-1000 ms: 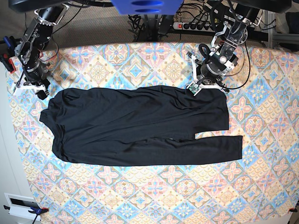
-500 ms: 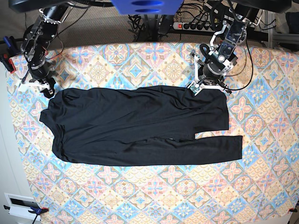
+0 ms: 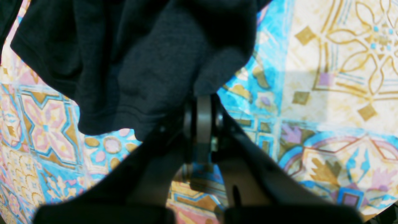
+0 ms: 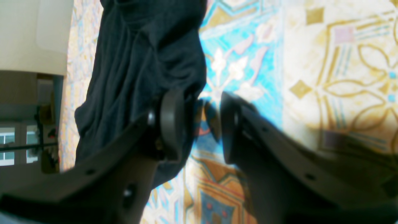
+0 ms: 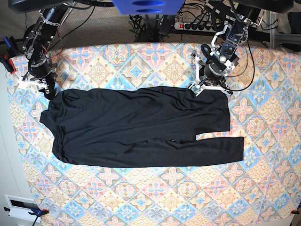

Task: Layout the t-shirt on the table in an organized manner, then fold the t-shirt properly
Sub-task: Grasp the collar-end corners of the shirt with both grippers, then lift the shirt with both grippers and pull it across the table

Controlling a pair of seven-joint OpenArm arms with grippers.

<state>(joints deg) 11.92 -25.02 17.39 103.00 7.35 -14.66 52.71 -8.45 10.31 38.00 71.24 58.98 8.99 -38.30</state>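
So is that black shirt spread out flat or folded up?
Partly folded: the t-shirt lies as a long doubled band across the table, one strip jutting out along its lower edge.

My table (image 5: 263,188) under its pastel diamond-tile cloth, my black t-shirt (image 5: 136,127) spread lengthwise across its middle

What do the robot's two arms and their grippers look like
Both arms are black metal with exposed joints and loose black cables. The left gripper and the right gripper have white brackets at the wrist. Close up, the fingers are matte black and end in narrow, blunt tips.
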